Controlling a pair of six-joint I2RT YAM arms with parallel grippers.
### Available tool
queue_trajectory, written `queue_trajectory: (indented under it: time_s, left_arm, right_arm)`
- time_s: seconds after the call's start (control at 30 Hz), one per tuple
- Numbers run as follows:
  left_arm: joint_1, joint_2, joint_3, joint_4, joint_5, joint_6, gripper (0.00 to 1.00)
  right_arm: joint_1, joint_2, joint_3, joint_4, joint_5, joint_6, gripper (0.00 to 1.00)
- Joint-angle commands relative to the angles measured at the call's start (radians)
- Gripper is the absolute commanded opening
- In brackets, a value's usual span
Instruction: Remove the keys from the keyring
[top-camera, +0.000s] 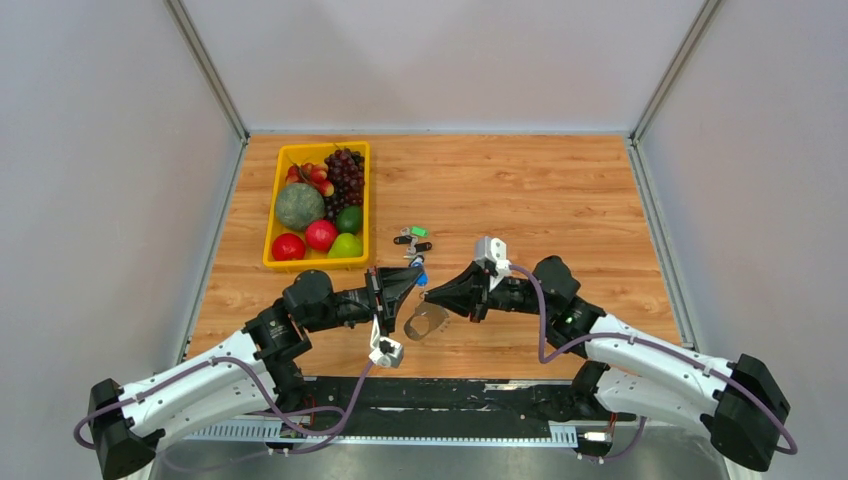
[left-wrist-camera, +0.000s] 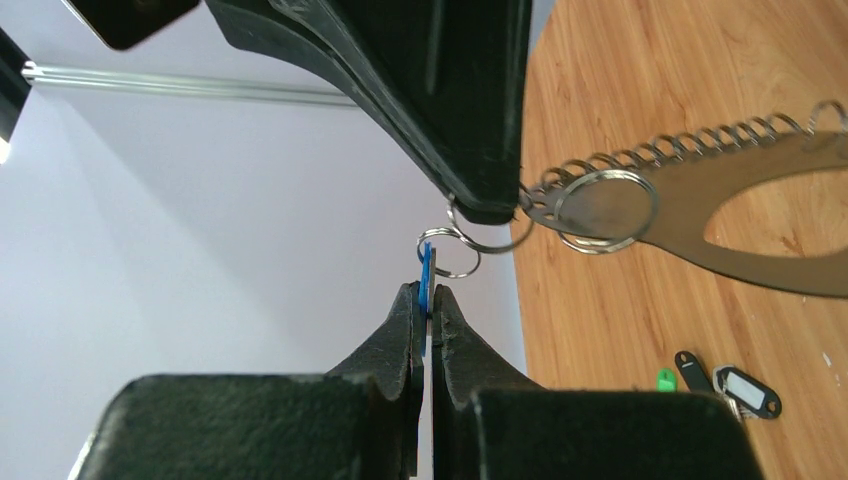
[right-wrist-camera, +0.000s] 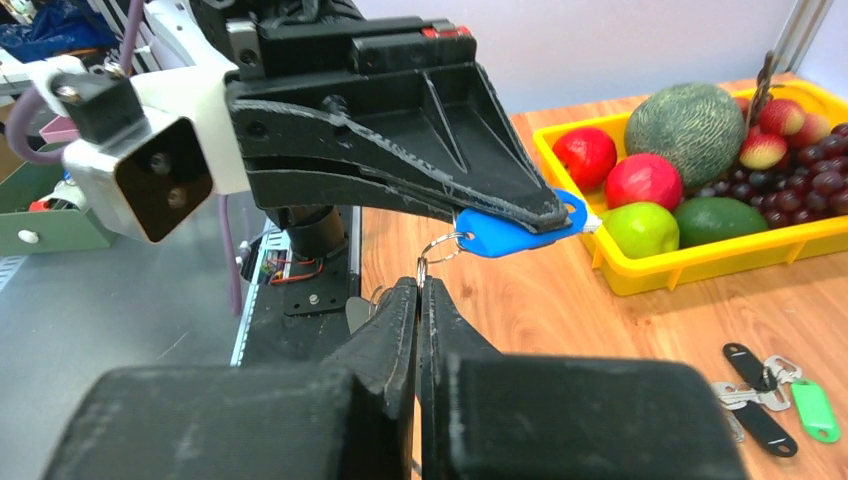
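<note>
A blue-headed key (left-wrist-camera: 427, 272) is pinched in my shut left gripper (left-wrist-camera: 428, 292), held above the table. A small split ring joins it to the keyring (left-wrist-camera: 604, 208), a silvery loop with a chain of small rings and a flat metal plate. My right gripper (right-wrist-camera: 418, 285) is shut on that small ring (right-wrist-camera: 438, 246), just below the blue key (right-wrist-camera: 510, 238). In the top view the grippers meet tip to tip, left (top-camera: 408, 280) and right (top-camera: 434, 291), with the keyring (top-camera: 428, 321) hanging under them. A green key (top-camera: 419, 231) and black keys (top-camera: 412, 244) lie loose on the table beyond.
A yellow basket (top-camera: 285, 263) of fruit stands at the back left, also in the right wrist view (right-wrist-camera: 700, 265). The loose green key (right-wrist-camera: 816, 411) and black keys (right-wrist-camera: 760, 398) lie near it. Grey walls enclose the wooden table.
</note>
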Motion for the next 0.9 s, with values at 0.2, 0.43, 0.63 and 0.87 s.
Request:
queue_trajectory:
  time_s: [0.2, 0.43, 0.63, 0.87]
  left_arm:
    - [0.001, -0.027, 0.005, 0.041, -0.012, -0.033, 0.0]
    - [0.001, -0.025, 0.005, 0.03, -0.006, -0.018, 0.0]
    - [0.002, -0.008, 0.009, 0.007, -0.003, 0.001, 0.0]
    - [0.001, 0.0, 0.012, -0.007, 0.003, 0.007, 0.0]
  right_arm:
    - [0.002, 0.082, 0.086, -0.059, -0.035, -0.012, 0.0]
    - [0.002, 0.036, 0.077, -0.119, 0.06, -0.068, 0.28]
    - [0.003, -0.038, 0.049, -0.167, 0.142, -0.123, 0.38]
    - [0.002, -0.091, 0.027, -0.18, 0.176, -0.165, 0.39]
